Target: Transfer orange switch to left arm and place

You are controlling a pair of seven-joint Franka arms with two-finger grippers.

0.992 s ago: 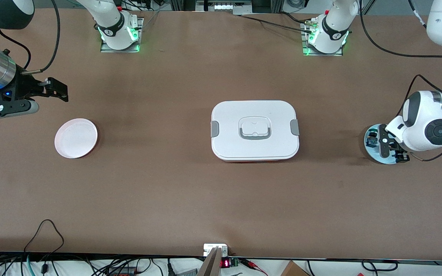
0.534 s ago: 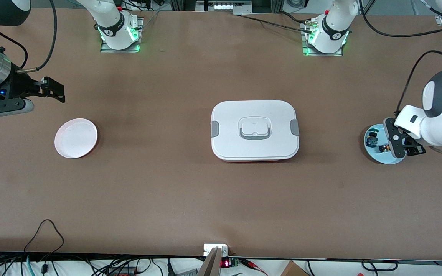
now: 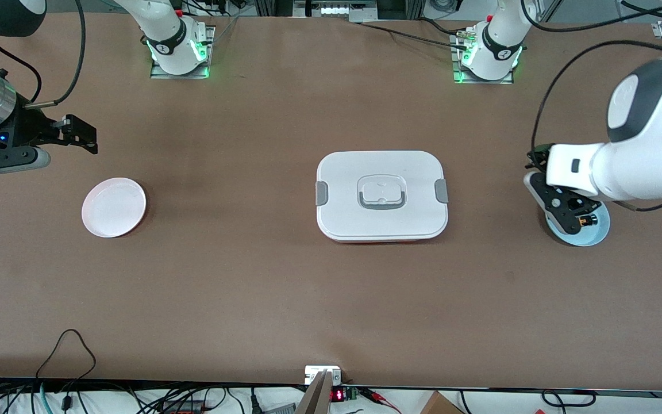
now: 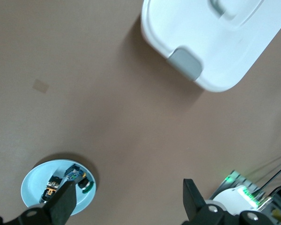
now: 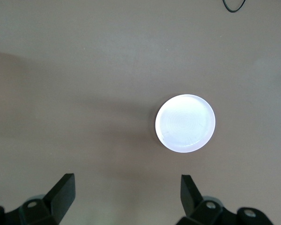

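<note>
Orange switch (image 4: 50, 187) lay in light blue plate (image 3: 594, 236) at the left arm's end of the table (image 3: 250, 276), not yet picked. It was a small black part with orange bits. It lay just beside a 2nd dark switch with blue-green cap (image 4: 77, 176) in the same plate; whether the 2 touched could not be told.

Left gripper (image 4: 129, 194) hung over that blue plate, pointing down, jaws spread wide, nothing between them. In the left wrist view 1 finger (image 4: 65, 201) overlapped the plate rim near the orange switch, with no contact visible. In the front view the gripper body covered most of the plate and the switch showed as an orange speck (image 3: 585, 219) by the fingers.

White box (image 3: 381, 195) sat mid-table, between the 2 plates and well apart from both. Its lid was on, with a grey latch at each short end and a grey-rimmed handle recess in the middle.

White round plate (image 3: 114, 207) sat toward the right arm's end of the table, with nothing in it.

Right arm waited. Right gripper (image 5: 126, 183) hung over bare table near the white plate, jaws also wide apart, holding nothing. The right wrist view showed the white plate on the table under it, between the 2 fingertips' line of sight but clear of them.
</note>
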